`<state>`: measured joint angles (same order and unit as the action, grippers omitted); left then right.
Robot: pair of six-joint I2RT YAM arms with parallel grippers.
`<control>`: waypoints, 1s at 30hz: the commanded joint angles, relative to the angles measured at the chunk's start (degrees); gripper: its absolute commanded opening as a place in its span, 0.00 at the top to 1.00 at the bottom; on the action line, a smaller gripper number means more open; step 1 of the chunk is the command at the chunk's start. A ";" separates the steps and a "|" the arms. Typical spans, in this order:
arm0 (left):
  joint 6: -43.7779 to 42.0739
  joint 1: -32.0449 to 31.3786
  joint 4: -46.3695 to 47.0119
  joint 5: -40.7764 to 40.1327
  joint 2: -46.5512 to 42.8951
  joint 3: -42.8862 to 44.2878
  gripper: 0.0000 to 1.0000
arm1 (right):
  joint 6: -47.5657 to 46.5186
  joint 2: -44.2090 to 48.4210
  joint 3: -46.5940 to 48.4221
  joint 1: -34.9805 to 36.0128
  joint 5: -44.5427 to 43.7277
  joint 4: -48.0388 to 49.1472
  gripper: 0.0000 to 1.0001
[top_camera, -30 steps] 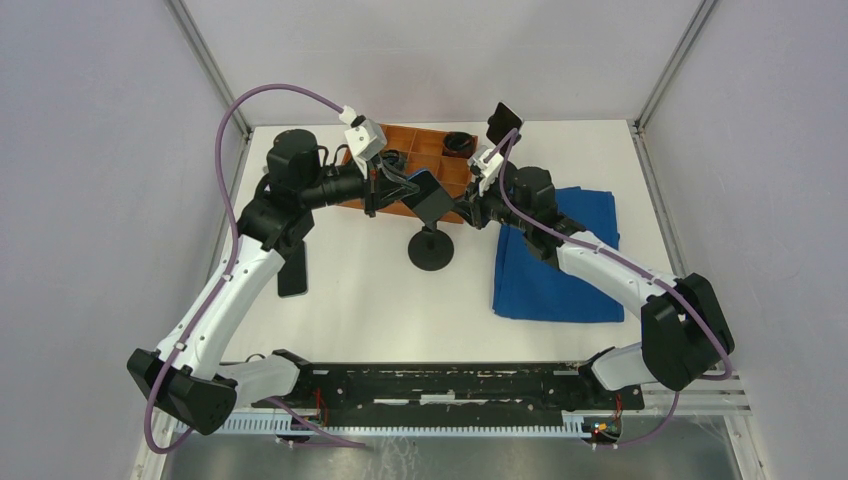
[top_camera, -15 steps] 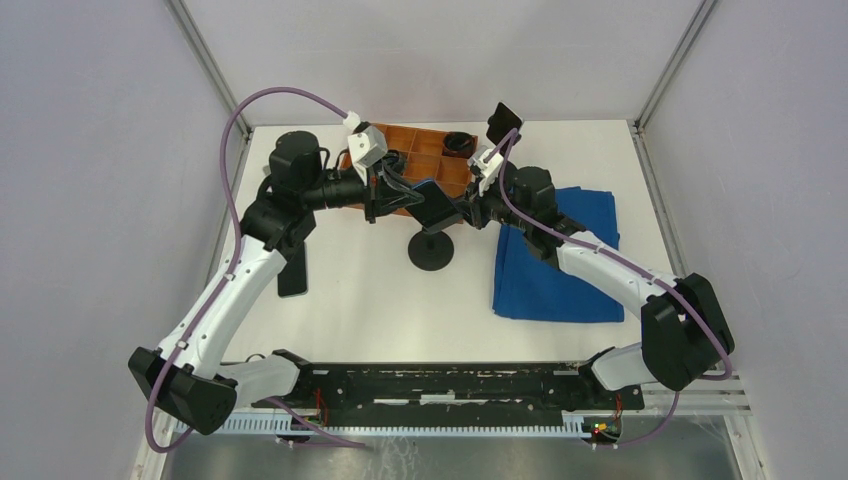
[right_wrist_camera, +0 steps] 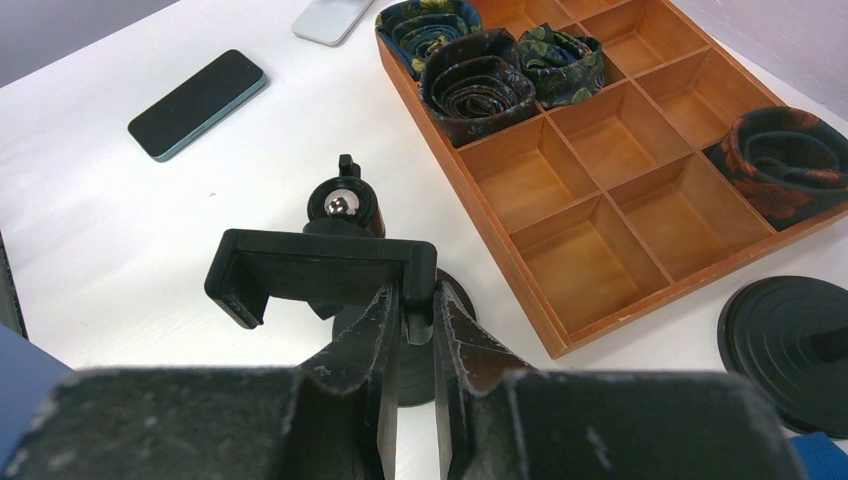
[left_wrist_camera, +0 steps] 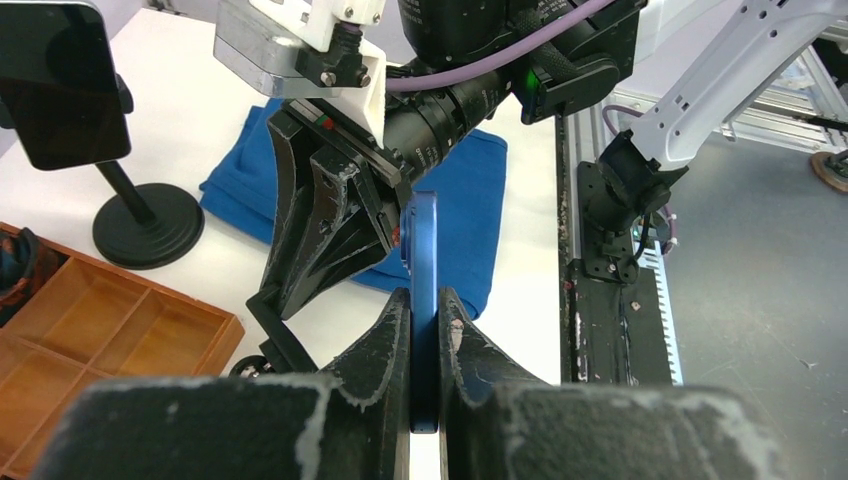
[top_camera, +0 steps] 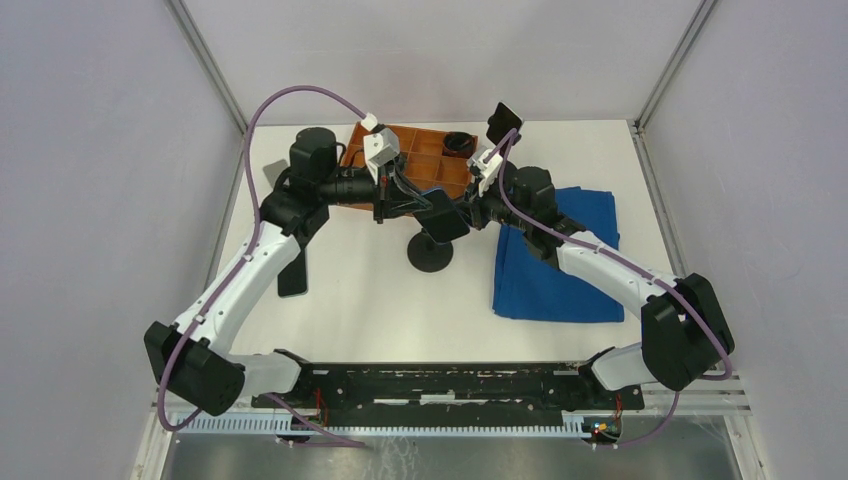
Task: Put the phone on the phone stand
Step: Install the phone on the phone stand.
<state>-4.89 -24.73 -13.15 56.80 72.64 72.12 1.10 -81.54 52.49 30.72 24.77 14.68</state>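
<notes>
A blue phone (left_wrist_camera: 423,250) shows edge-on in the left wrist view, with my left gripper (left_wrist_camera: 423,312) shut on its lower end. From above, the phone (top_camera: 441,216) hangs over the black phone stand (top_camera: 430,252), well above its clamp. My right gripper (right_wrist_camera: 408,305) is shut on the right end of the stand's black clamp (right_wrist_camera: 310,268), above the steel ball joint (right_wrist_camera: 343,205). My left (top_camera: 425,207) gripper is well above the right one. The phone's corner (right_wrist_camera: 20,375) shows at the lower left of the right wrist view.
An orange wooden tray (top_camera: 425,160) with rolled ties (right_wrist_camera: 480,85) lies behind the stand. A second stand with a dark phone (top_camera: 505,122) is at the back. A blue cloth (top_camera: 560,265) lies to the right. Another dark phone (top_camera: 292,270) lies flat on the left.
My left arm has swung right and brought the blue phone over the stand, still above the clamp. My right gripper has kept its hold on the clamp without moving.
</notes>
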 commanded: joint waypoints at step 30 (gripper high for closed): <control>-2.30 -4.01 2.04 -3.42 5.31 -0.56 0.98 | -0.66 2.03 4.26 2.79 2.47 -3.75 1.00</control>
<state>-4.99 -28.38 -13.41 53.82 78.30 70.94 -0.05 -81.23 53.78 32.67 25.02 11.46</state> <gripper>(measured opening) 0.149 0.188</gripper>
